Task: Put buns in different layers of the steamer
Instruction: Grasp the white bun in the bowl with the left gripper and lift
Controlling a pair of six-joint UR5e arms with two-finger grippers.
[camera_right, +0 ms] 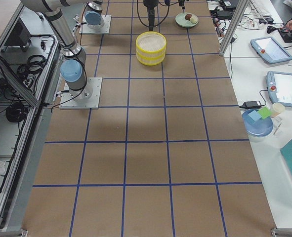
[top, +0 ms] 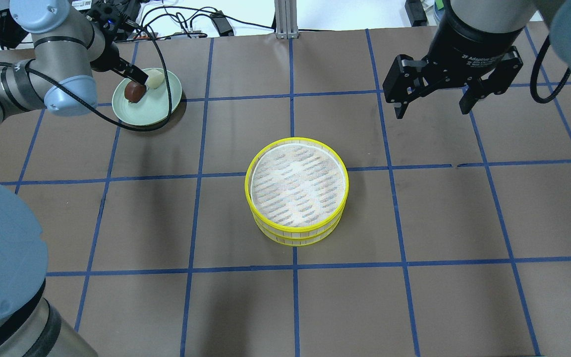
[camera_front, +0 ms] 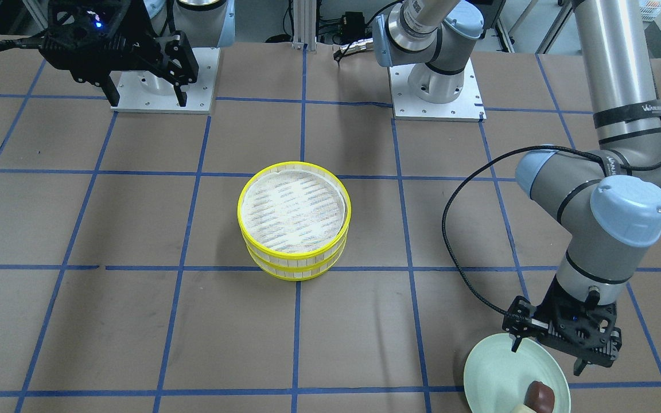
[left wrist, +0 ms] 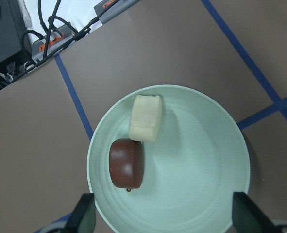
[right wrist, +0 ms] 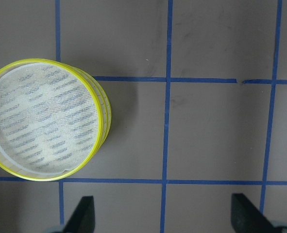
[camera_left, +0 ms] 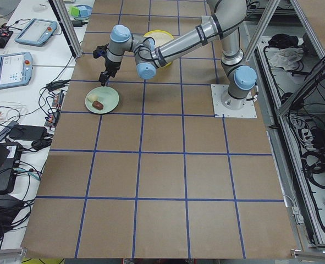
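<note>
Before you lies the brown-paper table (top: 439,223), marked off in blue tape squares. At its middle stands the yellow-rimmed steamer (top: 296,188), its two layers stacked, with nothing on the top layer's woven floor. It is well apart from both grippers. You find the right gripper (top: 431,111) hanging off the table with its fingers spread wide and nothing between them. In its wrist camera the steamer sits ahead of it and off to the side. The left gripper (camera_front: 545,358), also spread wide and holding nothing, hovers over the pale green plate (top: 154,106) near the table's edge. Look at its wrist camera: both buns lie on the plate ahead of the fingers. The brown bun (left wrist: 126,163) is nearer, close to one finger. The white bun (left wrist: 146,117) lies just beyond, touching it.
</note>
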